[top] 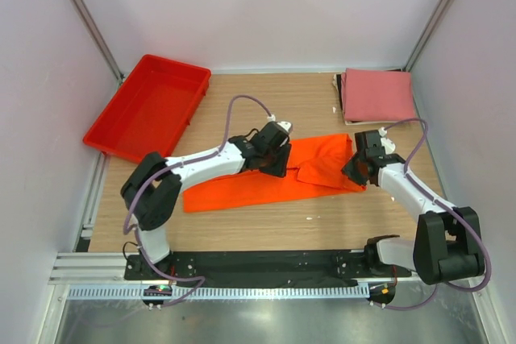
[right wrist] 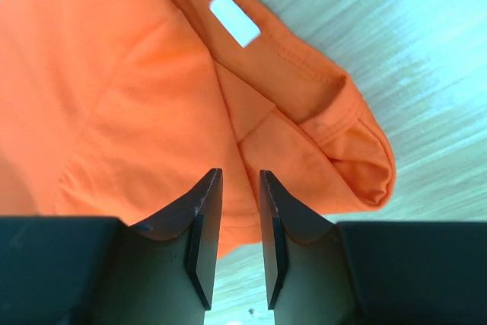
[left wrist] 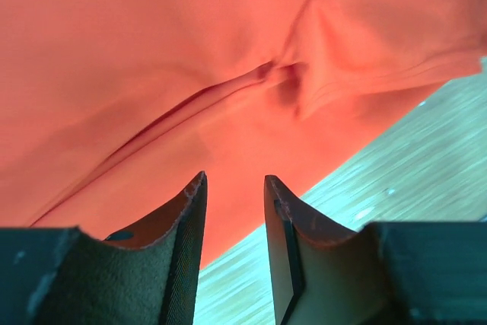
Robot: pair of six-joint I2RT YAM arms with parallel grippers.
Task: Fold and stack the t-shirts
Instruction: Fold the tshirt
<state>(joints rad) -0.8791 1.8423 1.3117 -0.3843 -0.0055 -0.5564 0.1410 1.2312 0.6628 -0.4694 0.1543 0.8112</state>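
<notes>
Orange shirt lies in a long, rumpled band across the middle of the table, slanting from near left to farther right. At the far left a red tray sits at the back, well apart from it. The left gripper hangs over the shirt near its middle; its wrist view shows the jaws parted a little with nothing between them (only creased cloth beyond). The right gripper is at the shirt's right end, jaws narrowly apart and empty, near the collar with its white label. A folded pink shirt lies at the back right.
</notes>
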